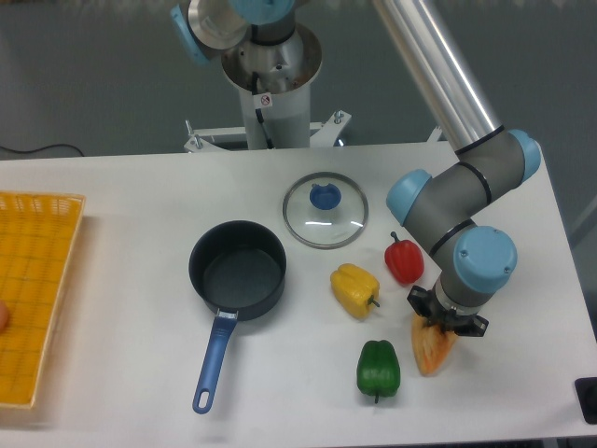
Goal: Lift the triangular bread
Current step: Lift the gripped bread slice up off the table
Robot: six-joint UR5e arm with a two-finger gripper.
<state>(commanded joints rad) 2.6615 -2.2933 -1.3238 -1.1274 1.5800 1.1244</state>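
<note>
The triangular bread (434, 350) sits on the white table (121, 196), near the right front corner, with its point toward the front. The gripper (446, 324) is right on top of its wide end, and the black fingers look squeezed against the bread's sides. The green pepper (378, 370) is just left of the bread. The red pepper (404, 260) and yellow pepper (355, 289) lie a bit farther back. The dark pot (238, 267), the glass lid (326, 209) and the yellow basket (33, 289) are farther left.
</note>
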